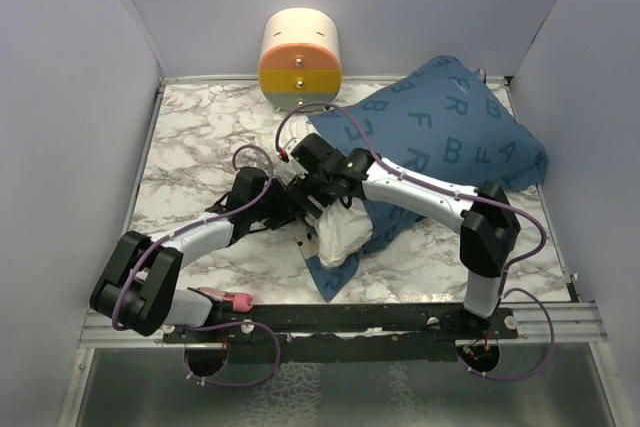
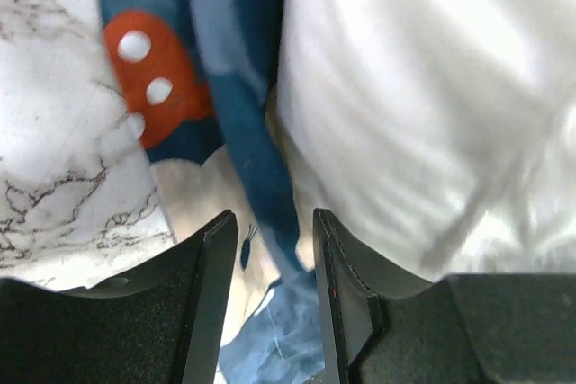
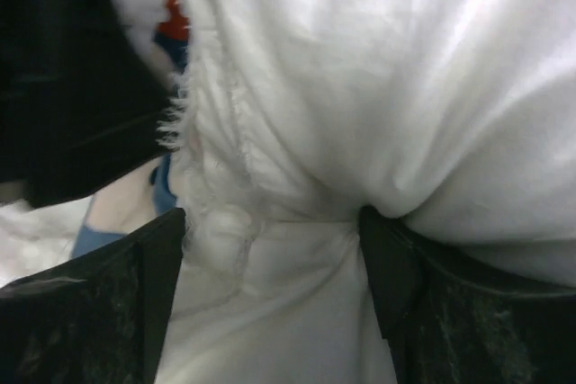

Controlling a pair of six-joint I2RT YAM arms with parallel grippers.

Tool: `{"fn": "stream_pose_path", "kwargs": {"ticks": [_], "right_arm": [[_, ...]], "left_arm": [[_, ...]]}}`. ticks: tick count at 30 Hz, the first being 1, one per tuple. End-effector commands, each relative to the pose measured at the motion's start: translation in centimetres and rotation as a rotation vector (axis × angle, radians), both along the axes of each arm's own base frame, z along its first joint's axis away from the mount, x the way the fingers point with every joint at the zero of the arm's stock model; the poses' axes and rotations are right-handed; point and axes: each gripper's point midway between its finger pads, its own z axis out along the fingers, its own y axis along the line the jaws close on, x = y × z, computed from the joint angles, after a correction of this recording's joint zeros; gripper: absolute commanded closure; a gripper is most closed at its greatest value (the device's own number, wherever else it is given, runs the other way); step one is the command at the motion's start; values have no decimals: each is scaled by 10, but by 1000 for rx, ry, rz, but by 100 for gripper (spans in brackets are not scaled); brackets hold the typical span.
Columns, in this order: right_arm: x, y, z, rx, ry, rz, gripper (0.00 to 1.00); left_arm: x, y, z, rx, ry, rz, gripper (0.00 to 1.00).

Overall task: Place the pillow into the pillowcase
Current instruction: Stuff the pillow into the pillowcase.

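Where lilac walls (image 1: 60, 97) box the marbled table (image 1: 200, 137), left jaws stand part open at the pillowcase (image 2: 256, 164), right jaws gape round the pillow (image 3: 378, 87).

Surface: table (image 1: 200, 137), white marbled top.
Far edge, middle: cream-and-orange cylinder (image 1: 300, 62).
Right half: bulging blue pillowcase (image 1: 450, 127), with the white pillow (image 1: 345, 232) showing at its near end.

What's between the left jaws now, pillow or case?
Left wrist view: a fold of the blue pillowcase runs between the left gripper's jaws; the white pillow lies just beside them. It is not pinched.
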Motion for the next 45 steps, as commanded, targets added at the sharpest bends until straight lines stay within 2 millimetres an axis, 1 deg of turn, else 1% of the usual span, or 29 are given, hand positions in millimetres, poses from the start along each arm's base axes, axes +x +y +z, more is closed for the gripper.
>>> {"fn": "stream_pose_path", "kwargs": {"ticks": [1, 2, 3, 4, 5, 6, 8, 9, 11, 12, 13, 14, 16, 18, 20, 24, 27, 30, 31, 33, 35, 39, 41, 45], "right_arm": [[46, -61, -15, -250, -251, -208, 43], [47, -62, -14, -237, -263, -212, 72], [46, -60, -14, -215, -259, -209, 85], [43, -56, -13, -181, -242, -201, 92], [38, -49, -11, -125, -206, -189, 97], [33, -42, -6, -57, -176, -178, 99], [20, -26, 9, 100, -129, -133, 99], [16, -21, 23, 189, -115, -123, 99], [13, -16, 49, 325, -102, -126, 99], [12, -16, 61, 381, -96, -127, 99], [13, -16, 72, 431, -97, -127, 99], [14, -16, 83, 472, -99, -123, 99], [15, -17, 97, 530, -99, -109, 99], [15, -17, 100, 548, -81, -101, 99], [14, -16, 96, 549, -64, -99, 99], [12, -13, 94, 568, -43, -102, 99], [13, -14, 97, 568, -47, -107, 99], [15, -15, 100, 565, -56, -108, 99], [16, -15, 102, 567, -59, -110, 99], [16, -16, 102, 565, -59, -112, 99], [17, -15, 104, 571, -62, -112, 99], [17, -15, 105, 573, -61, -113, 99], [17, -15, 105, 573, -61, -113, 99], [17, -14, 102, 568, -55, -109, 99]], "left_arm": [[3, 2, 18, -43, -58, 30, 58], [2, 2, 23, -54, -71, 32, 58], [1, 2, 28, -66, -85, 34, 57], [0, 2, 36, -85, -105, 37, 57], [0, 2, 45, -104, -125, 43, 57], [-1, 3, 53, -122, -144, 51, 57], [-1, 3, 71, -166, -186, 72, 55], [0, 3, 79, -196, -203, 86, 54], [0, 0, 92, -264, -223, 105, 54], [-2, -2, 93, -291, -220, 108, 54], [-1, -3, 97, -318, -223, 112, 57], [0, -5, 96, -331, -215, 117, 59], [2, -8, 98, -356, -215, 122, 67], [8, -11, 100, -374, -221, 128, 68], [15, -16, 106, -391, -234, 117, 68], [26, -33, 102, -403, -206, 74, 69], [26, -44, 90, -371, -155, 65, 69], [21, -50, 72, -330, -90, 70, 69], [20, -53, 68, -326, -77, 70, 70], [17, -57, 62, -320, -54, 67, 78], [15, -58, 57, -302, -43, 71, 81], [10, -51, 41, -237, -12, 77, 82], [8, -48, 36, -224, -5, 85, 82], [7, -52, 31, -245, 1, 75, 77]]}}
